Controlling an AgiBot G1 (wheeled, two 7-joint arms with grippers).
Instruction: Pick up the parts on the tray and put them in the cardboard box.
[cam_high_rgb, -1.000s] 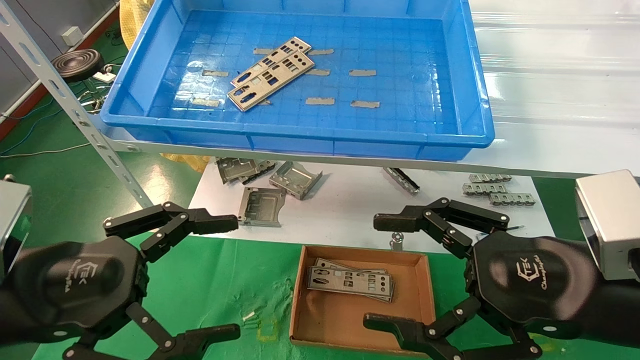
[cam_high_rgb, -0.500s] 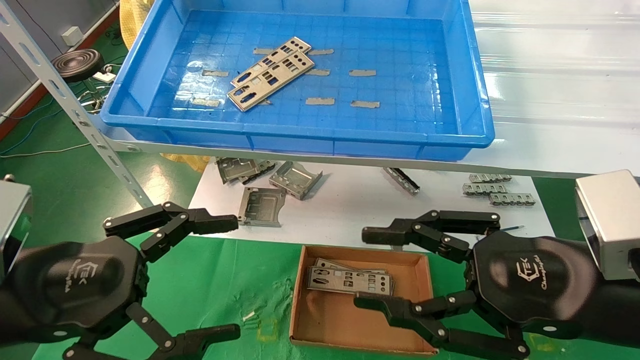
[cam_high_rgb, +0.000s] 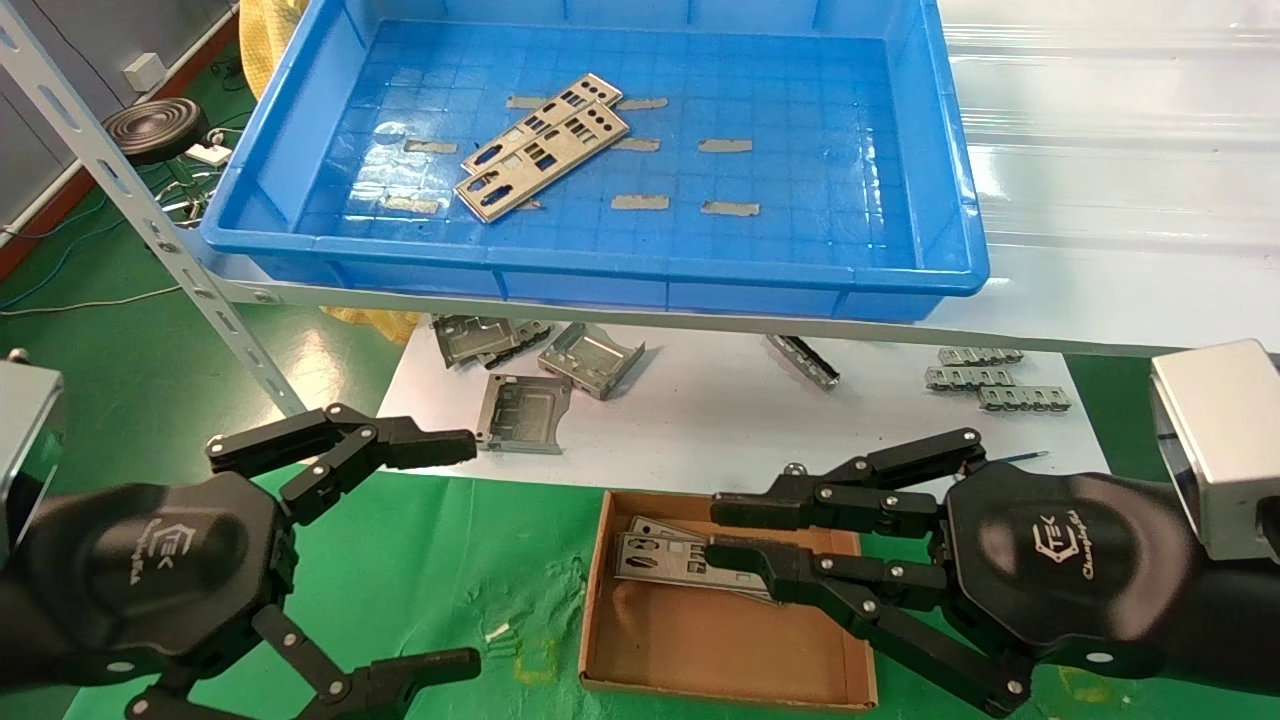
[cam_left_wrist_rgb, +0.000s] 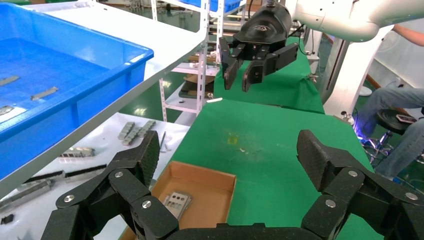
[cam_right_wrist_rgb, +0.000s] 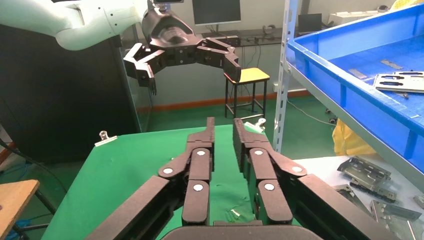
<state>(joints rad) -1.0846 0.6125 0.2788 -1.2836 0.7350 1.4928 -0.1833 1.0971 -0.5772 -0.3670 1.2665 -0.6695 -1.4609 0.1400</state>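
Two parts (cam_high_rgb: 545, 145), flat silver plates with punched holes, lie overlapped in the left half of the blue tray (cam_high_rgb: 600, 270) on the shelf; they also show in the right wrist view (cam_right_wrist_rgb: 400, 80). The cardboard box (cam_high_rgb: 700, 650) sits on the green mat below and holds several plates (cam_high_rgb: 660, 555), which also show in the left wrist view (cam_left_wrist_rgb: 176, 201). My right gripper (cam_high_rgb: 715, 530) hovers over the box's right side, its fingers nearly together and empty. My left gripper (cam_high_rgb: 472, 552) hangs wide open and empty left of the box.
Folded grey brackets (cam_high_rgb: 590, 358) and ridged metal strips (cam_high_rgb: 990, 380) lie on a white sheet between the shelf and the box. A slanted perforated shelf post (cam_high_rgb: 150, 220) stands at the left. The tray's front rim sits just behind the shelf edge.
My right gripper's fingers have closed from wide open to nearly together over the box, holding nothing. My left gripper and the parts have not moved.
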